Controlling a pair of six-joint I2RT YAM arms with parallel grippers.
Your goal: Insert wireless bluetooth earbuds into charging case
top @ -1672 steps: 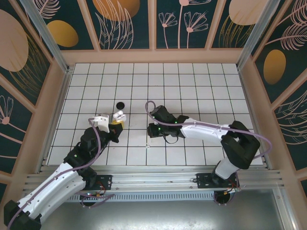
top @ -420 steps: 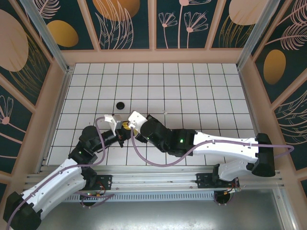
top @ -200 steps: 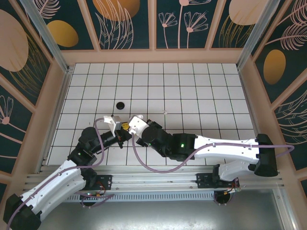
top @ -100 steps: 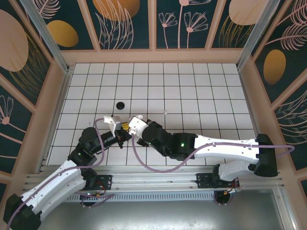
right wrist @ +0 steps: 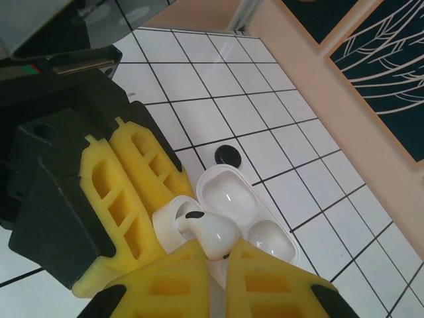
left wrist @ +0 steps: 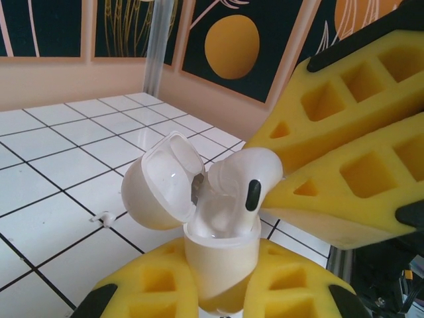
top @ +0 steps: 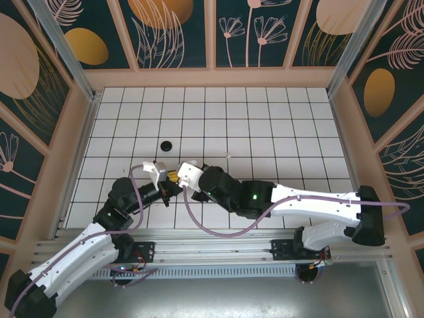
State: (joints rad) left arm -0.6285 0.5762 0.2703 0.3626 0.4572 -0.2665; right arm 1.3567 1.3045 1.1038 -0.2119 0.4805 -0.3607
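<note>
A white earbud (left wrist: 242, 182) is held right at the mouth of the open case (left wrist: 218, 258); whether it is touching inside cannot be told. It is pinched by the right end effector (right wrist: 215, 255), which is closed on it. The case is kept upright, lid tipped back, by the left end effector (left wrist: 222, 285), closed around its lower half. The earbud is judged to be light, hard and slippery. It is best gripped gently by its sides, with the end that goes in left free. A small black round thing (top: 166, 145) is seen on the desk (top: 265, 132), well apart.
</note>
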